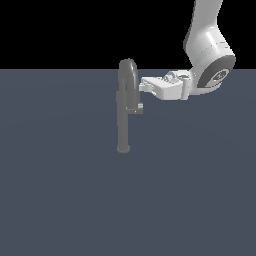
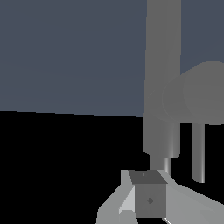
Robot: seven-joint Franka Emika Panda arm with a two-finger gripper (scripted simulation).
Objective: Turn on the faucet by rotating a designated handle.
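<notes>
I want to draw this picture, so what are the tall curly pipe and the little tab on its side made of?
The faucet looks like dull grey metal: a smooth, matte pipe with soft shading and no bright shine. The handle looks like the same sort of metal, slightly lighter grey and blocky. Since this is a simulator's render, both are only plain grey surfaces, so metal is a best guess.

White arm (image 1: 207, 45) bent down, wrist horizontal, gripper (image 1: 142, 85) toward exterior view's left.
</notes>
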